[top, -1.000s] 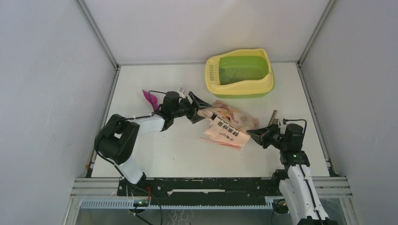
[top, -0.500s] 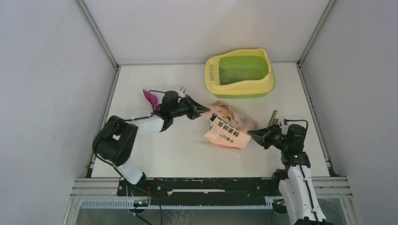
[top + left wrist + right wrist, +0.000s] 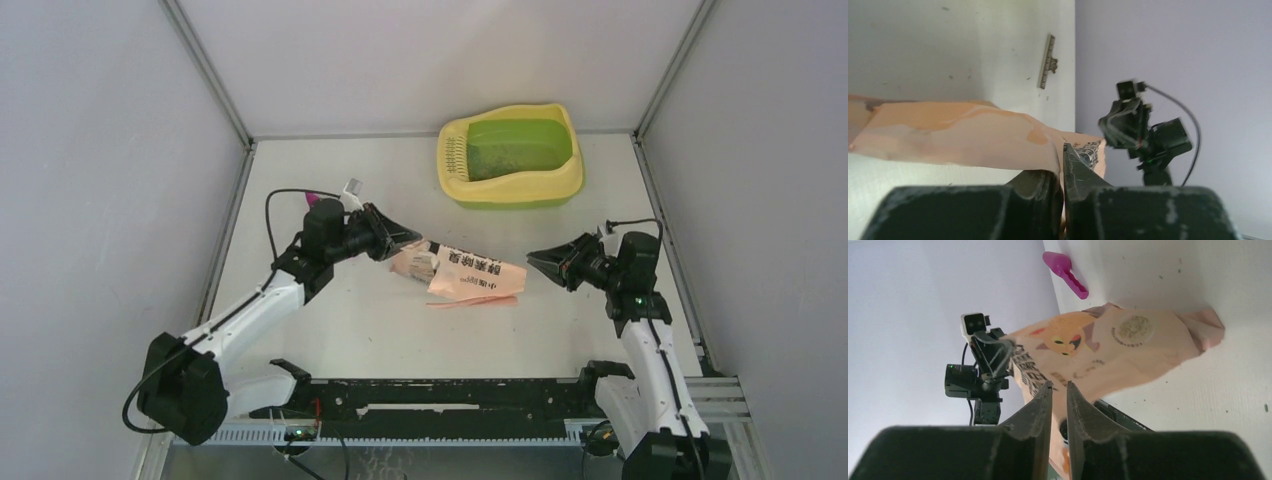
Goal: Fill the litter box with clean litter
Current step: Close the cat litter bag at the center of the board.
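At the back of the table [image 3: 350,320], the litter box [image 3: 512,191] is shown; mid-table, the bag [image 3: 470,276] is pinched at one end by the left gripper [image 3: 408,239]; the right gripper [image 3: 534,260], jaws slightly parted, is held just beside the other; litter [image 3: 497,160] is specked in the basin.

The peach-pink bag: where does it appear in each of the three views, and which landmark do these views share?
Top external: the peach-pink bag is near the middle of the white table.
Left wrist: the bag stretches from the left edge to the centre of the picture.
Right wrist: the bag fills the centre and reaches toward the right.
Shared landmark: the white table, seen in all three views.
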You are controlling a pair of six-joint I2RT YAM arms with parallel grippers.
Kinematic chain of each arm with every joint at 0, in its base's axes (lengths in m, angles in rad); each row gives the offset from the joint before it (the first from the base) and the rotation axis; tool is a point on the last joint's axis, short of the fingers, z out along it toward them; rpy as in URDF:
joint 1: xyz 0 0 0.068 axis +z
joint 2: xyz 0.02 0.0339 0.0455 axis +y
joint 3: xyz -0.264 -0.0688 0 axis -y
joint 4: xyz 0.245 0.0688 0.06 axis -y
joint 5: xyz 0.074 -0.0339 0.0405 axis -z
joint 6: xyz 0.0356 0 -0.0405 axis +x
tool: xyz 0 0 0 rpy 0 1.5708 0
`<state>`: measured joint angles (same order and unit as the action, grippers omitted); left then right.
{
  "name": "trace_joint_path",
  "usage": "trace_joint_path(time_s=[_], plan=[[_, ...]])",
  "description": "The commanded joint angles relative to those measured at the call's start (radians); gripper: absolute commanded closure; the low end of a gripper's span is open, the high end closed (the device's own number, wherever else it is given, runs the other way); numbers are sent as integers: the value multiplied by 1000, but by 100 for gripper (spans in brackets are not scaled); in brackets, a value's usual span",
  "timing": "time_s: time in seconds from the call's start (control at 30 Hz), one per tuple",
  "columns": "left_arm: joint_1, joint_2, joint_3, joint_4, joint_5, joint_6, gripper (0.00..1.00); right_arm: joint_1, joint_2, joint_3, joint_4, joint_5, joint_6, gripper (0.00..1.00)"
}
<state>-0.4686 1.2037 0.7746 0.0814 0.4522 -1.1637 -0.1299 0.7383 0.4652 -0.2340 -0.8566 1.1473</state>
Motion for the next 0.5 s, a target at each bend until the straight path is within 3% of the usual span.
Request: trace_joint_path(time_s=[0.0, 0.23, 0.33, 0.47], plan=[[-1, -101, -79, -50, -48, 71, 81, 35, 100, 108, 43, 0, -120, 72], [9, -180, -184, -118, -103, 155, 51, 42, 158, 130, -16, -32, -250, 45], [18, -183, -175, -139, -108, 180, 43, 62, 148, 153, -77, -44, -297, 43], [19, -194, -144, -190, -112, 213, 40, 107, 105, 167, -219, -31, -341, 42]])
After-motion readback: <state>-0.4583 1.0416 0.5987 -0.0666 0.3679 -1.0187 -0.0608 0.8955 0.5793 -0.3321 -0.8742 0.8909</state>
